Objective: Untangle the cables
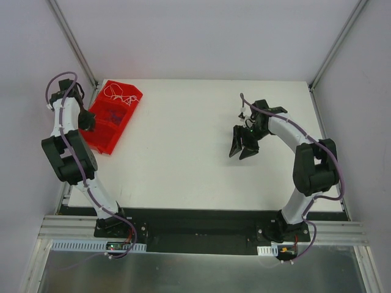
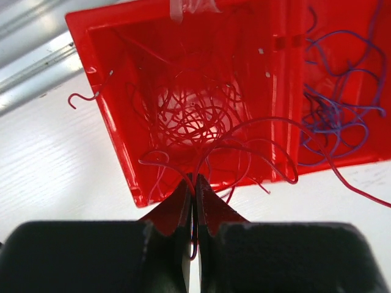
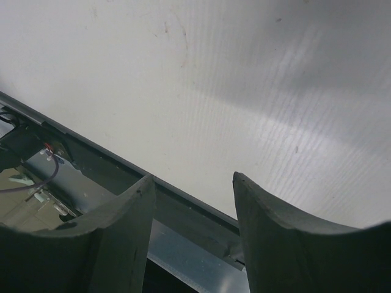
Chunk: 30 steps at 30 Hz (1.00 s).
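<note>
My left pincer [image 2: 194, 186] is closed tight, and a few of the red cables [image 2: 195, 122] run into its tips just above the near rim of the red bin [image 2: 113, 131]. It looks like a pinch on two or three strands rather than one, though they are too fine to count.

Those strands loop straight back into the red knot filling the bin's near compartment. If I lift from here, I expect the whole clump to rise as one lump instead of giving up a single wire. The bin looks light and nothing holds it down, so a snagged loop could drag or tip it across the bench [image 1: 183, 152].

One hook-ended strand [image 2: 82, 97] hangs over the bin's side wall, and another trails out past the bin onto the bench. Either could catch on a rim as I pull.

Beyond the divider lie the purple cables [image 2: 333, 113], and a red loop crosses into that compartment, so a hard pull may haul purple along too. The white cables [image 1: 119, 93] sit in the bin's far compartment, apart from the rest.

Wire this thin could also slip from the closed jaws.

My right pincer [image 3: 192, 177] stands wide and empty, well away from the bin, so it cannot brace anything
</note>
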{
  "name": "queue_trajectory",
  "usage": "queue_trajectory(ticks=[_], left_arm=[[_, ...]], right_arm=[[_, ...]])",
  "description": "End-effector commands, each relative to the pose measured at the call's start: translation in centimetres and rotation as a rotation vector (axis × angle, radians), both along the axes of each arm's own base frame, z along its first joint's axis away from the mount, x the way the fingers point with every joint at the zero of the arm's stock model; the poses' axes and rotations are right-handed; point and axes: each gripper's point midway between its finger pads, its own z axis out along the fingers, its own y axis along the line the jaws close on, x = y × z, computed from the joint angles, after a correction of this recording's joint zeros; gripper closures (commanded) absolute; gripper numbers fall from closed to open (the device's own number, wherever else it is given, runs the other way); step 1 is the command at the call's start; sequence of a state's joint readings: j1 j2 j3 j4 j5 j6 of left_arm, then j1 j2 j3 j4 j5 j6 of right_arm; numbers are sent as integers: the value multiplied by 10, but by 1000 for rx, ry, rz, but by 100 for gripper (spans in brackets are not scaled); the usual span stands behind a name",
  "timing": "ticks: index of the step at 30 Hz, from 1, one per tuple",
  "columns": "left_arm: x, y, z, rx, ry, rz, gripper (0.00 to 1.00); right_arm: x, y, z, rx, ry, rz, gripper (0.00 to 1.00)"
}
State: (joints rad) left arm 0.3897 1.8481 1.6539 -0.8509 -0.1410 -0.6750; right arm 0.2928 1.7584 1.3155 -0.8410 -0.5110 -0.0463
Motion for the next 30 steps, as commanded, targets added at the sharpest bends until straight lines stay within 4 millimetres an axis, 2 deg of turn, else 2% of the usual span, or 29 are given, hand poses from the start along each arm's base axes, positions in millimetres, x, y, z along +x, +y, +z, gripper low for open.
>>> queue_trajectory(ticks=[1, 8, 14, 23, 27, 30], left_arm=[[-13, -3, -26, -92, 52, 176, 100], [-20, 3, -56, -182, 89, 364, 100], [-10, 18, -66, -169, 76, 434, 100], [11, 17, -98, -233, 90, 405, 100], [9, 18, -95, -217, 88, 393, 100], [9, 20, -77, -195, 39, 376, 81]], right_arm=[[-3, -14, 11, -11, -46, -13, 44], [-2, -19, 9, -18, -42, -30, 44], [-1, -19, 8, -16, -37, -36, 44], [2, -18, 9, -8, -39, -44, 44], [1, -18, 10, -11, -38, -43, 44], [1, -18, 11, -13, -42, -44, 44]])
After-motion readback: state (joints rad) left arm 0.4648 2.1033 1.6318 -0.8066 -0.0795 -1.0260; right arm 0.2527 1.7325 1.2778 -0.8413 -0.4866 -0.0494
